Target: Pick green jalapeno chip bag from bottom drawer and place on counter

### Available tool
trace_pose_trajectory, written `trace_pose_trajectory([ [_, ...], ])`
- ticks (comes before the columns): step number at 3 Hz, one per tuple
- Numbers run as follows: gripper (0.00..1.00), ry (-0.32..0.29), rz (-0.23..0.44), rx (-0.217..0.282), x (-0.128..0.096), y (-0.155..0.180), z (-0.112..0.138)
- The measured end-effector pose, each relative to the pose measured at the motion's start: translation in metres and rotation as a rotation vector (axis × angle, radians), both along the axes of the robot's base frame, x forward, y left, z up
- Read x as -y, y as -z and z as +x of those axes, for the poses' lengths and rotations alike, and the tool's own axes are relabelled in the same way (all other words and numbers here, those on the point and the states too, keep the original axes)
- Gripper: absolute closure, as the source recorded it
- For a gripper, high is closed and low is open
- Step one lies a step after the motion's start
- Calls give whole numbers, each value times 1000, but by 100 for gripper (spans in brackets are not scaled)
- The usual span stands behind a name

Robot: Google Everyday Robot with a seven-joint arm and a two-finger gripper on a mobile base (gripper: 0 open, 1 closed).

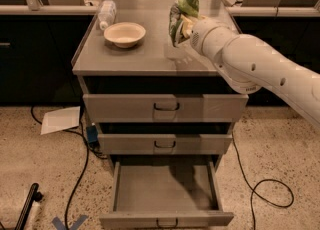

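Jaws release green jalapeno chip bag [182, 13] above counter [142, 55] — bottom drawer [165, 190] open; speckled floor [282, 146].

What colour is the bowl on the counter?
Cream bowl, camera view. End effector releases chip bag above counter.

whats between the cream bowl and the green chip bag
In the camera view, only bare grey metal counter separates the cream bowl from the crinkly green chip bag the gripper is releasing above it.
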State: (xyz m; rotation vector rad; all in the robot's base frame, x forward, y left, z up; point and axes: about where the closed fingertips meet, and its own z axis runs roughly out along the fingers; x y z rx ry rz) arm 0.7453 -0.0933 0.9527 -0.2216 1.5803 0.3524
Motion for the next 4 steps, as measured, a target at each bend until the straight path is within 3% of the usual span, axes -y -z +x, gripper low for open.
trace_pose_trajectory([
  [2,11,0,0,0,0,0,0],
  [3,0,0,0,0,0,0,0],
  [4,0,0,0,0,0,0,0],
])
